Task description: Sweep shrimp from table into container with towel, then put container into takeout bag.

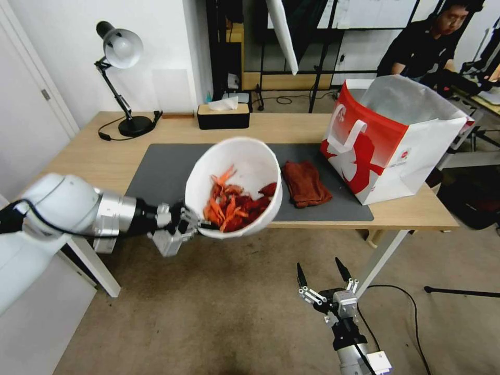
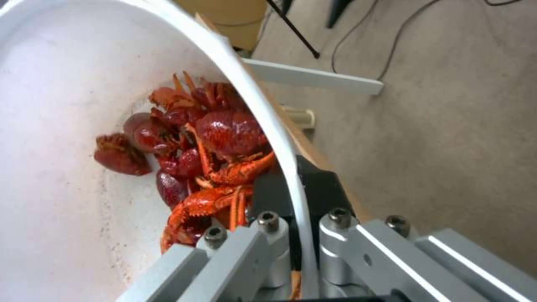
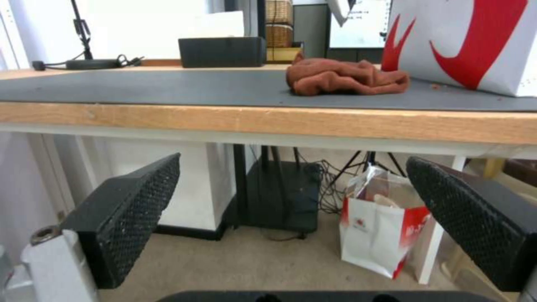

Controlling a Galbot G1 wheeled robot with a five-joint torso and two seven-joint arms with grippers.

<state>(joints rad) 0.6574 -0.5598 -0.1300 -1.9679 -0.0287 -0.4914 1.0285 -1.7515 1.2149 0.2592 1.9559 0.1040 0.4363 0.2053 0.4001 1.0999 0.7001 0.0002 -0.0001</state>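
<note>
My left gripper (image 1: 200, 225) is shut on the rim of the white container (image 1: 250, 161), holding it tilted in the air at the table's (image 1: 99, 156) front edge. The red-orange shrimp (image 1: 234, 203) lie heaped inside it; the left wrist view shows the shrimp (image 2: 207, 159) against the container wall (image 2: 67, 126) with the fingers (image 2: 324, 184) pinching the rim. The rust-red towel (image 1: 304, 183) lies crumpled on the dark grey mat (image 1: 161, 172). The red-and-white takeout bag (image 1: 385, 140) stands open at the table's right end. My right gripper (image 1: 320, 273) hangs open below the table edge, empty.
A black tissue box (image 1: 223, 115) and a desk lamp (image 1: 122, 78) stand at the table's back. A small red-and-white paper bag (image 3: 377, 228) sits on the floor under the table. Cables run across the carpet on the right.
</note>
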